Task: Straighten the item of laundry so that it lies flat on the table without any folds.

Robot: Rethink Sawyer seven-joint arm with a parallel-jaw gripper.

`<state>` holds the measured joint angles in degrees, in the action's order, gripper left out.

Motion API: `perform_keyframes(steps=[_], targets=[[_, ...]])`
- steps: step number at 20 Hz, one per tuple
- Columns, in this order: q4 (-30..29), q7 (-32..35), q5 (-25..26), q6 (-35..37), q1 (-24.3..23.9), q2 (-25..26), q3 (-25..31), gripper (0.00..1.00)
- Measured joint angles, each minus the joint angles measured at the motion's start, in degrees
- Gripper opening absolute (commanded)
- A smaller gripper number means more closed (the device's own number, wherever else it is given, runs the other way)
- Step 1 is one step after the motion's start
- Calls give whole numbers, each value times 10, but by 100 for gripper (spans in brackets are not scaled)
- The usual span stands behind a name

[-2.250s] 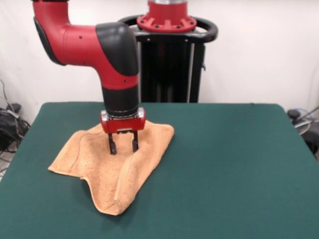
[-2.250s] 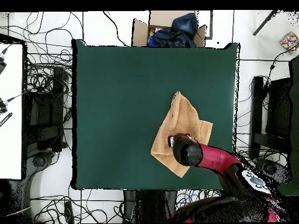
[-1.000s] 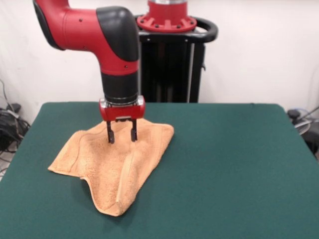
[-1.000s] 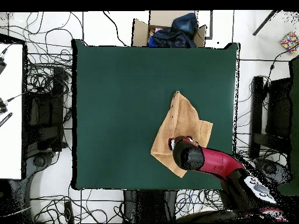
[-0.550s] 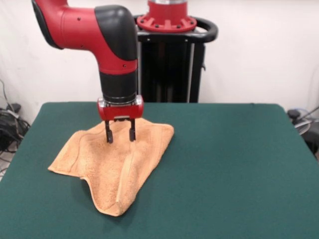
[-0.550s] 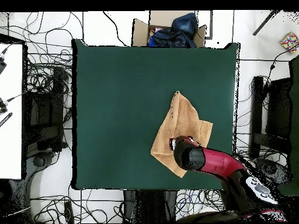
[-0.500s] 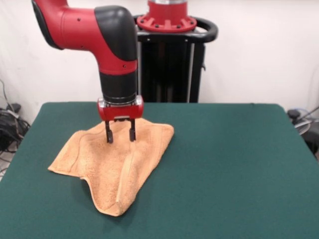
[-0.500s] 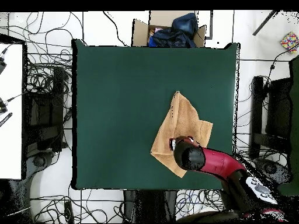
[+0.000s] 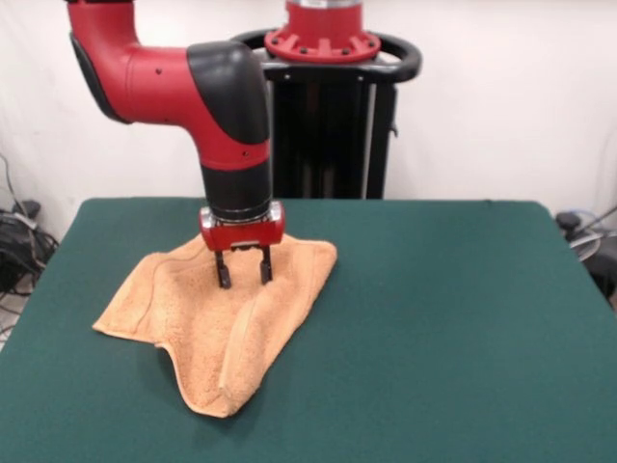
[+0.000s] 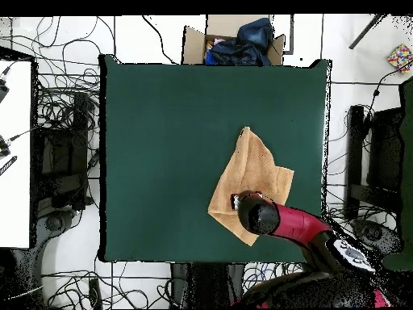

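Observation:
The light-orange towel (image 9: 207, 328) lies rumpled on the green table (image 9: 434, 328), at the left in the front view, with a raised fold running toward its near corner. In the overhead view the towel (image 10: 254, 165) lies right of centre. My gripper (image 9: 243, 274) hangs over the towel's far middle part, open, its fingertips just above or touching the cloth, holding nothing. In the overhead view the arm covers the gripper and the towel's near part.
The robot's black pedestal (image 9: 328, 125) stands behind the table's far edge. A cardboard box with dark cloth (image 10: 238, 40) sits beyond the table's top edge in the overhead view. Cables lie on the floor around the table.
The gripper rose off the towel, then shifted slightly right and came down again over the cloth. It stays open. The towel has not visibly moved.

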<state>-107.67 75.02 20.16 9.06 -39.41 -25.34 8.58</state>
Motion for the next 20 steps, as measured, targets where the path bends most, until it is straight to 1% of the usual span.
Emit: perform_keyframes(steps=[20], targets=[[6, 0, 0, 17, 1, -2, 1, 100]])
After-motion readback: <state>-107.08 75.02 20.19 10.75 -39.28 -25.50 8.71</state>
